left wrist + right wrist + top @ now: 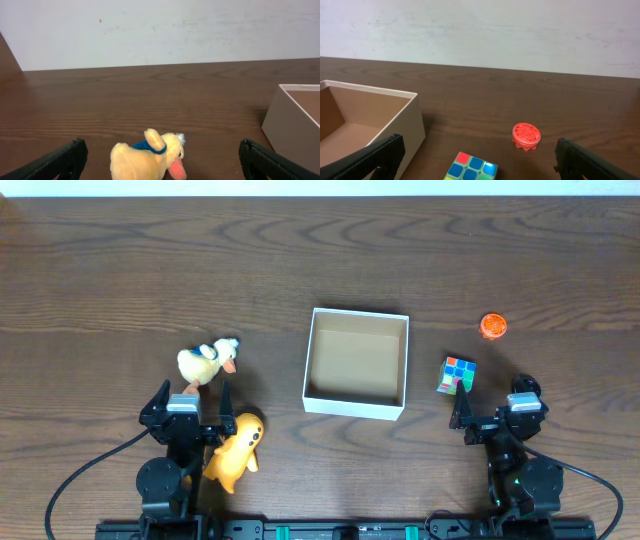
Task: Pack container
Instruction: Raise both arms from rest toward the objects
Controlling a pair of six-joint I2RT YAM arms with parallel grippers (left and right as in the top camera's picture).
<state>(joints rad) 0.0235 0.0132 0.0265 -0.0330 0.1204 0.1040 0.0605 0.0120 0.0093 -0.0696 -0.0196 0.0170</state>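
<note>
The container (356,405) is a square white-walled box with a brown cardboard inside, at the table's middle; nothing shows inside it. Its corner shows in the left wrist view (295,125) and in the right wrist view (380,120). A yellow plush duck (208,363) lies left of it, just ahead of my open left gripper (191,402); it shows between the fingers in the left wrist view (147,160). A second orange-yellow plush (235,450) lies beside the left arm. A colourful puzzle cube (457,376) sits just ahead of my open right gripper (492,408), low in the right wrist view (471,168).
A small round orange toy (492,326) lies at the right, beyond the cube, also in the right wrist view (526,136). A white wall stands behind the table's far edge. Bare dark wood lies across the far half of the table.
</note>
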